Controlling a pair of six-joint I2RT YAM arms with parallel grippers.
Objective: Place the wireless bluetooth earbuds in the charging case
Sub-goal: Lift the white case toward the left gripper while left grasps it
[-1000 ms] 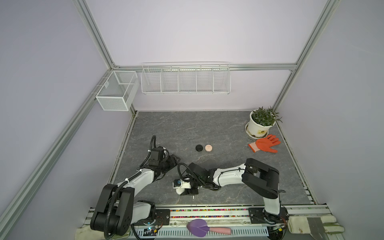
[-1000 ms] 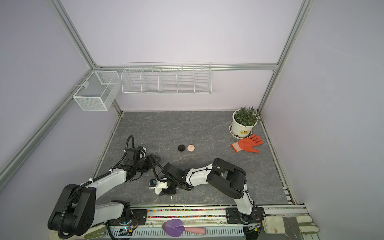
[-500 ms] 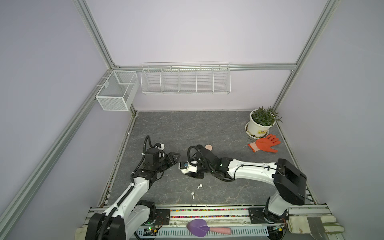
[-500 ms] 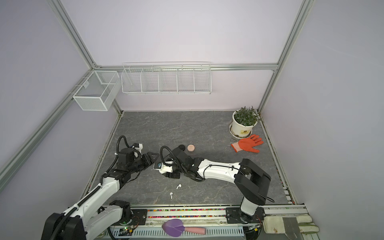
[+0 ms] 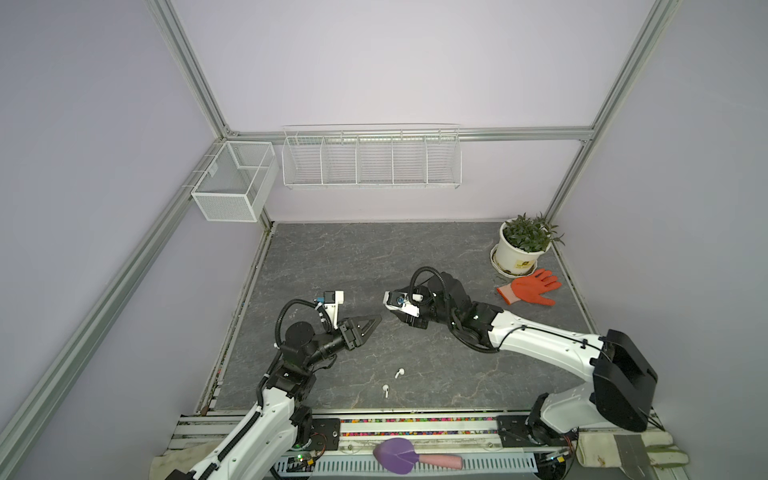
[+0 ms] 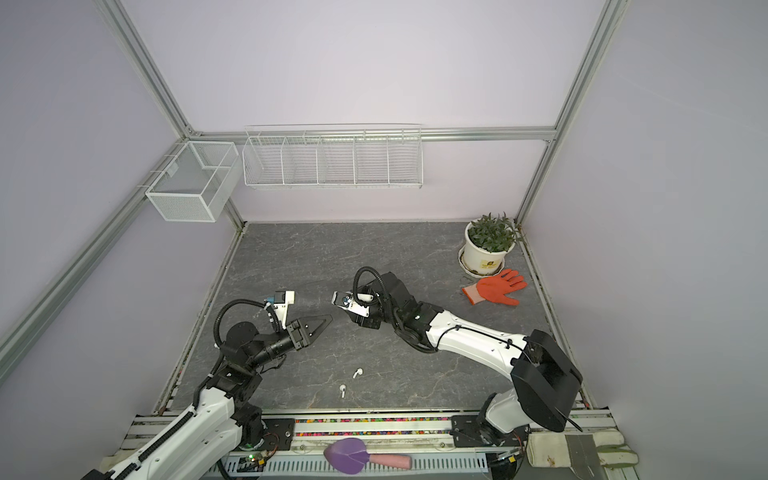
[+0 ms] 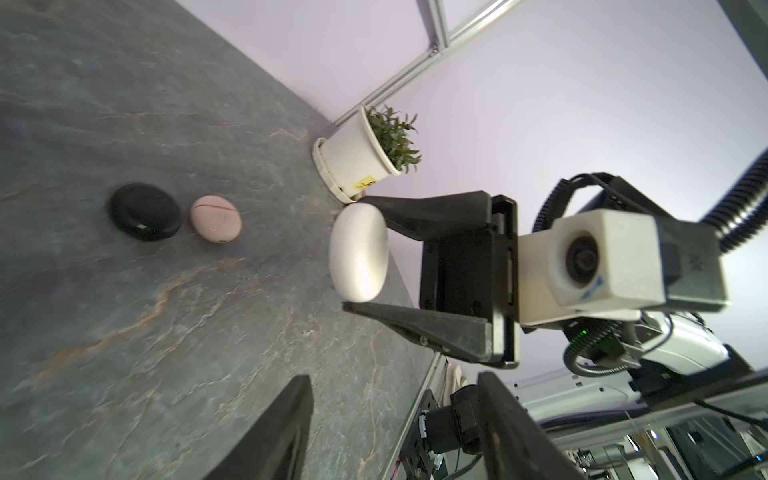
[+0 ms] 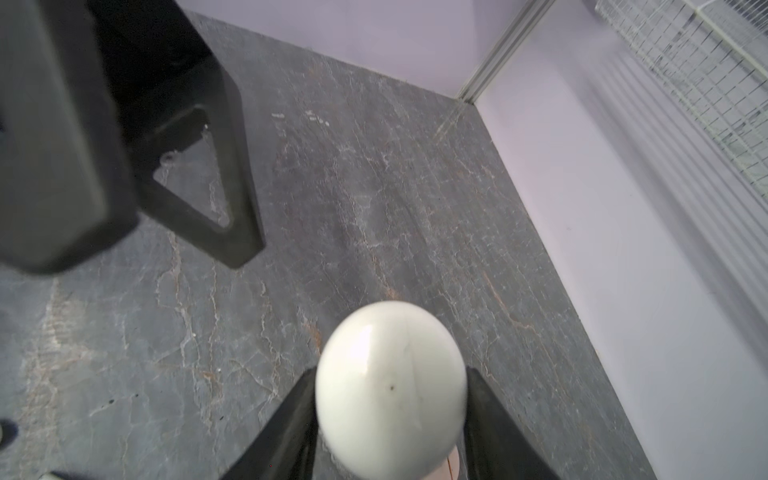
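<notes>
Two white earbuds [image 5: 400, 372] [image 5: 386, 390] lie loose on the grey table near its front edge, also seen in a top view [image 6: 357, 372] [image 6: 343, 390]. My right gripper [image 8: 388, 374] is shut on a white egg-shaped charging case [image 8: 390, 390] with its lid closed. It holds the case above the table's middle. The left wrist view shows that case [image 7: 359, 253] pinched between the two black fingers. My left gripper [image 5: 374, 322] stands open and empty, pointing at the right gripper from a short way off. Both earbuds lie apart from both grippers.
A black case [image 7: 145, 212] and a pink case [image 7: 216, 224] rest side by side on the table behind the held case; the right arm [image 5: 519, 332] covers them from above. A potted plant [image 5: 523, 245] and an orange glove [image 5: 530, 286] sit at the back right.
My right gripper has lifted the white case from the front of the table and carried it back towards the middle. The left arm has moved its open gripper towards the middle. The two earbuds now lie uncovered.
</notes>
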